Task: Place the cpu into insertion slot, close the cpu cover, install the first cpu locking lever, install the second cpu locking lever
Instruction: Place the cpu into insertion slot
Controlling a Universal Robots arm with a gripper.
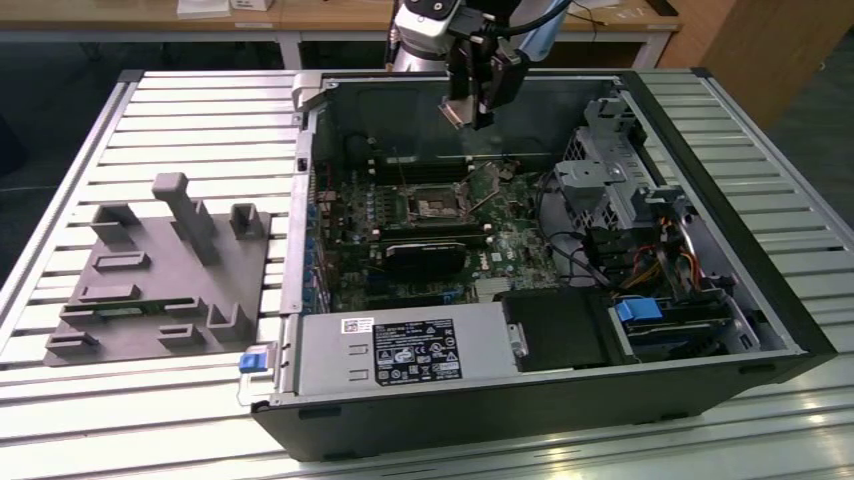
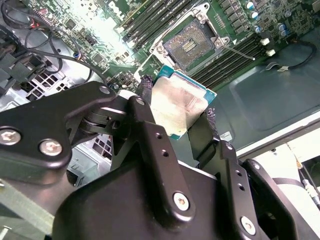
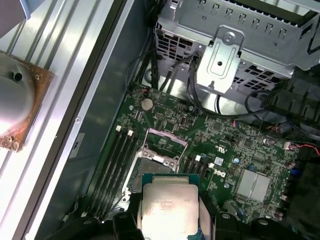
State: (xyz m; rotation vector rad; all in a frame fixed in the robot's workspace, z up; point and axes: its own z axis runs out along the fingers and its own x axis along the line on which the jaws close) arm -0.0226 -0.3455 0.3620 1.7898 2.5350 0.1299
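Observation:
My gripper (image 1: 463, 112) hangs over the open computer case, above the far part of the green board, shut on the cpu. In both wrist views the cpu (image 2: 177, 102) (image 3: 167, 205) shows as a silver-grey square chip clamped by its edges between two black fingers (image 2: 145, 90). The insertion slot (image 1: 438, 207) (image 2: 190, 45) (image 3: 150, 167) lies bare below, a dark square with a faint golden centre. The cpu cover (image 3: 165, 136) stands tipped open at the slot's edge. A thin lever rod (image 2: 240, 51) lies beside the slot.
The case (image 1: 787, 300) walls surround the board. A silver drive cage (image 1: 601, 180) and cables stand at the exterior view's right, a black module (image 1: 427, 250) and a power supply (image 1: 400, 350) nearer. A grey fixture (image 1: 160, 270) lies on the slatted table. My arm's round base (image 3: 15, 100) rests outside the case.

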